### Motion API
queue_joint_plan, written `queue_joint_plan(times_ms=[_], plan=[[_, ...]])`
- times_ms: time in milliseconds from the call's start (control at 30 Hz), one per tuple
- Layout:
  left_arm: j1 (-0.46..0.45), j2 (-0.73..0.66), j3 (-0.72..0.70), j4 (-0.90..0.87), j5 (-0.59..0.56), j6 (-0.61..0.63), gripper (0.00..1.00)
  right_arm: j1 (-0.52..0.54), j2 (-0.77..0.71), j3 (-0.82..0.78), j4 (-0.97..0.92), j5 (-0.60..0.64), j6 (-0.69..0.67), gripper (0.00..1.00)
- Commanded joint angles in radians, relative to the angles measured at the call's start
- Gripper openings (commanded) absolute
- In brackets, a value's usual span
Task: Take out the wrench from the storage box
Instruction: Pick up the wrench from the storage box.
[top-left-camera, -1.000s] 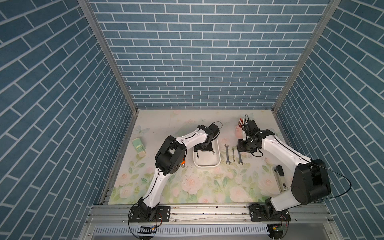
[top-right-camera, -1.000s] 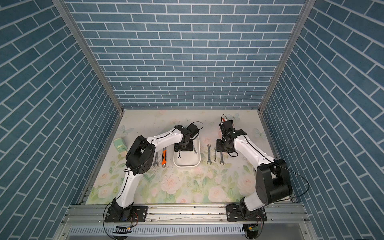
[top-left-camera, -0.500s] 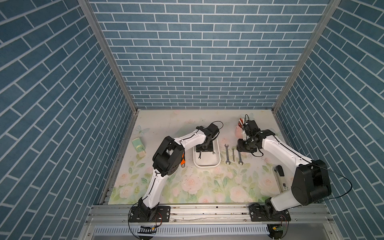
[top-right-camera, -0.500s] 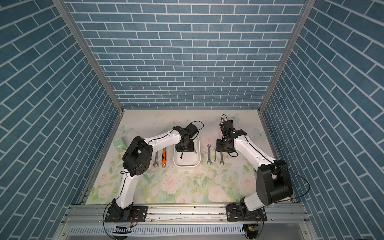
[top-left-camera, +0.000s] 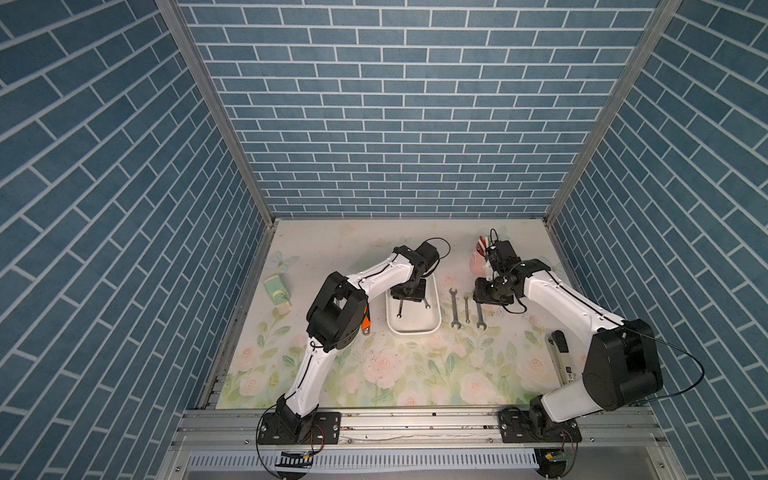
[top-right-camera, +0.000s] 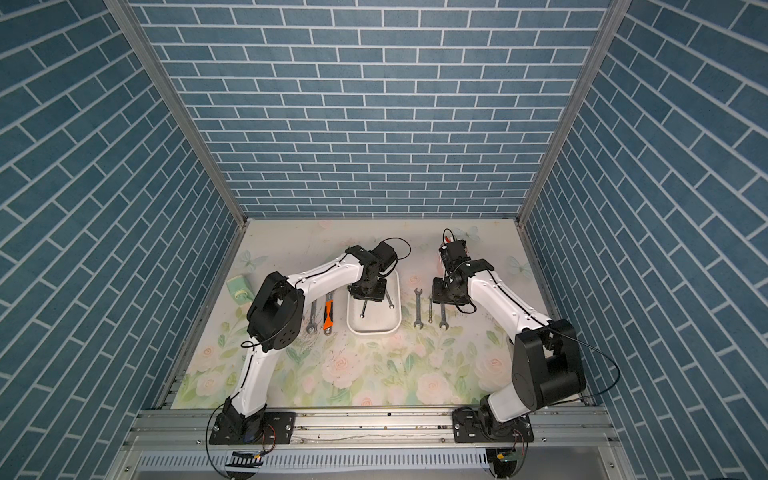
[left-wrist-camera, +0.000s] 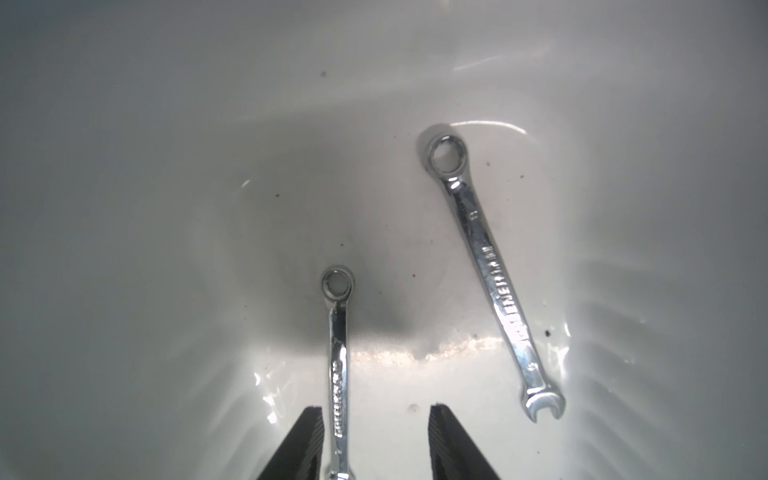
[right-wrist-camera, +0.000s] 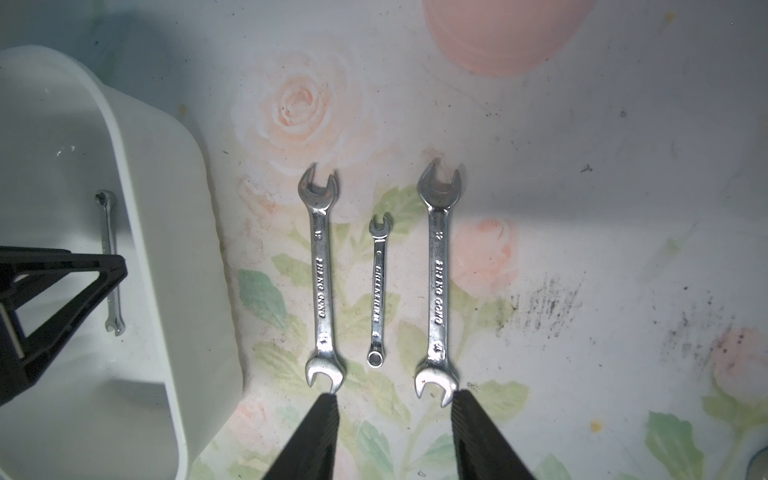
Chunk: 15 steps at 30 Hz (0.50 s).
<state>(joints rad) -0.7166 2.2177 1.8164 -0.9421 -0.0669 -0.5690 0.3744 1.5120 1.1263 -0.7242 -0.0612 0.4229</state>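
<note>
Left hand (left-wrist-camera: 374, 411) in storage box (left-wrist-camera: 166, 208), spread astride small wrench (left-wrist-camera: 338, 353), maybe touching; right hand (right-wrist-camera: 395, 397) spread.

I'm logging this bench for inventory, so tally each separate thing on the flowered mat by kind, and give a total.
Storage box: 1
Steel wrenches: 6, two of them in the box
Orange-handled tool: 1
Pink cup: 1, contents too hidden to count
Green object: 1
Black-and-white object: 1
Total: 11

- Back + side walls (top-left-camera: 374, 124): blue brick-pattern panels, white grout lines.
- Alu corner posts (top-left-camera: 222, 116) at wall joints.
- Pale floral tabletop (top-left-camera: 415, 374): pink roses, green leaves, dark scuffs.
- Alu rail (top-left-camera: 415, 424) along front edge.
</note>
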Motion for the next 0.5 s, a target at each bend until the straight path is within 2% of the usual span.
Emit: queue_joint_plan(times_ms=[0,267,367,467], plan=[[0.01,0.042,0.012,-0.039,-0.024,0.019,0.44,-0.005,-0.013,-0.007,-0.017,-0.003,0.027,0.48],[0.028,0.045,-0.065,0.013,-0.006,0.015,0.41,-0.007,-0.007,-0.007,-0.018,0.003,0.023,0.48],[0.031,0.037,-0.109,0.05,0.029,0.017,0.35,-0.006,-0.016,-0.014,-0.013,0.016,0.022,0.5],[0.034,0.031,-0.128,0.067,0.044,0.018,0.26,-0.006,-0.029,-0.027,-0.009,0.051,0.022,0.58]])
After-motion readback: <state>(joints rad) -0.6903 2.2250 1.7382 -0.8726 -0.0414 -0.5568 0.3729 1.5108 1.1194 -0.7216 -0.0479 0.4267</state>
